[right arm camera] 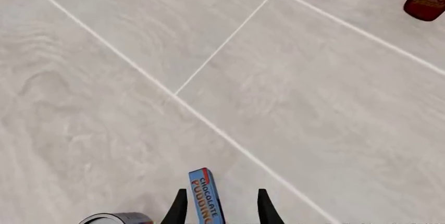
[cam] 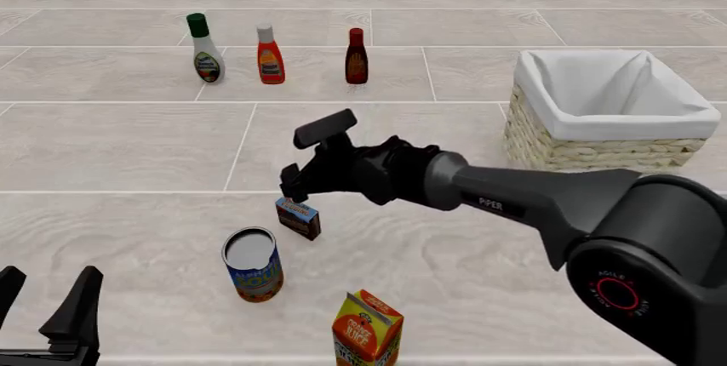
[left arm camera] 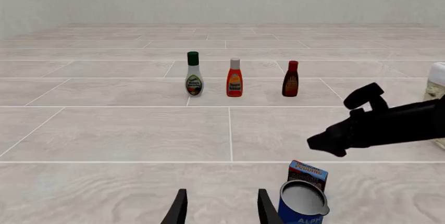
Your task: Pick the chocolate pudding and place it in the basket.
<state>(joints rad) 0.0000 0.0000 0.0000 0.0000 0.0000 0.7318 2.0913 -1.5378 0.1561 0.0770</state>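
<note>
Right tool (right arm camera: 217, 206) spread wide, straddling pudding box (right arm camera: 206, 195) at frame bottom; centre it, descend, then pinch.

Left tool (left arm camera: 219, 207) open, idle.

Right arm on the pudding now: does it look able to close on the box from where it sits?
Probably yes. In the right wrist view the chocolate pudding stands between the open fingers of the right gripper, with gaps both sides. The can sits close by but apart, outside the fingers.

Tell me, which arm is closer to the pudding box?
The right one. Its tool is over the pudding, with a finger on either side of the box, not visibly closed on it. The left tool sits at the near left corner, left of the can.
</note>
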